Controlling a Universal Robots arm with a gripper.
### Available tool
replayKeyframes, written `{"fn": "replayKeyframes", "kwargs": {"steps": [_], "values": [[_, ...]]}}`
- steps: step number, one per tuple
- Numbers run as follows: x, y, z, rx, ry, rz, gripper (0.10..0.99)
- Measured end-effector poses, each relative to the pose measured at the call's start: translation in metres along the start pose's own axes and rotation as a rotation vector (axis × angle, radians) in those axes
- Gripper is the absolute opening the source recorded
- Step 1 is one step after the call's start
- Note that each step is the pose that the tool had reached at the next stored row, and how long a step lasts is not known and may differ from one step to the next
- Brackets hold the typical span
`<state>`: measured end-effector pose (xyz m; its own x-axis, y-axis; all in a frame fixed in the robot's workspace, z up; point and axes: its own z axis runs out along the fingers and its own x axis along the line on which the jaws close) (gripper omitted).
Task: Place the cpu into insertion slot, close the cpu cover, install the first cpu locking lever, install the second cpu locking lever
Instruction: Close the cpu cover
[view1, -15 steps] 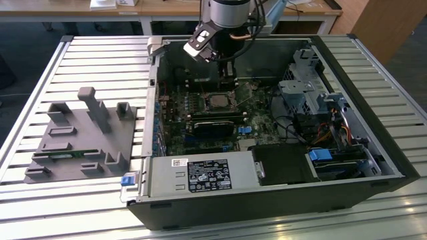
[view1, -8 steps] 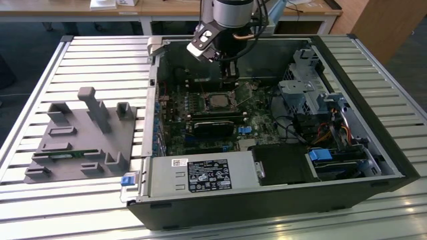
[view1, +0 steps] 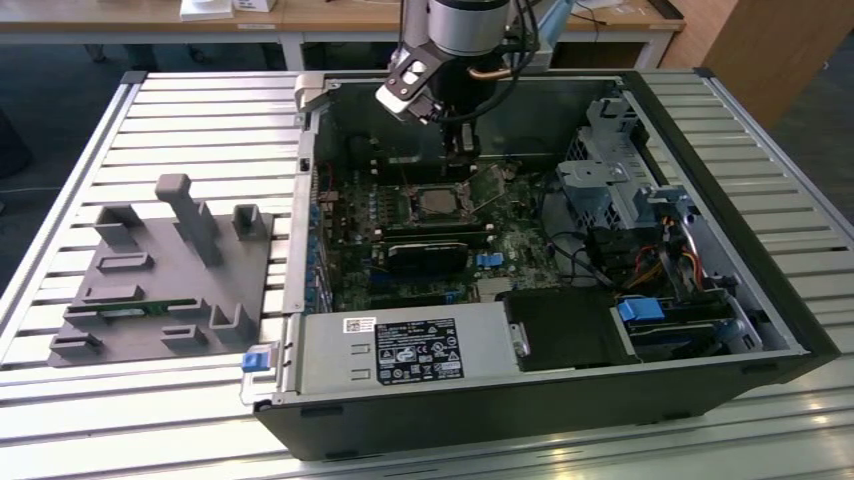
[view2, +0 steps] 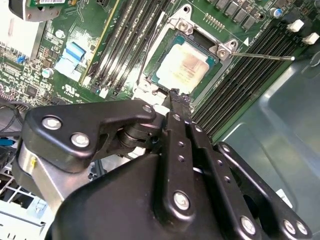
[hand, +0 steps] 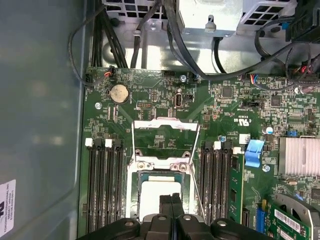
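Note:
The cpu (hand: 160, 192) lies flat in the insertion slot on the green motherboard (hand: 150, 95), its silver top showing in both wrist views (view2: 184, 65) and in the exterior view (view1: 434, 203). The cpu cover (hand: 165, 125), a thin metal frame with an open centre, is swung back off the socket. A thin wire locking lever (hand: 196, 192) stands raised beside the socket, and its rod (view2: 265, 56) sticks out over the memory slots. My gripper (hand: 171, 206) is shut with nothing between its black fingers (view2: 176, 100). It hangs just above the socket's edge (view1: 462, 172).
The open computer case (view1: 787, 330) walls in the motherboard. A power supply (view1: 400, 350) sits at the front and a drive cage (view1: 607, 180) with cables on the exterior view's right. Black memory slots (hand: 105, 185) flank the socket. A grey fixture block (view1: 160, 270) sits outside the case.

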<state>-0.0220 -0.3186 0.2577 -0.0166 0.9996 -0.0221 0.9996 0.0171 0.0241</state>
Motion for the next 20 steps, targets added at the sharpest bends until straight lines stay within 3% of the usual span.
{"fn": "replayKeyframes", "kwargs": {"steps": [20], "values": [[-0.0001, 0.0072, 0.0002, 0.000, -0.0001, 0.000, 0.110]]}}
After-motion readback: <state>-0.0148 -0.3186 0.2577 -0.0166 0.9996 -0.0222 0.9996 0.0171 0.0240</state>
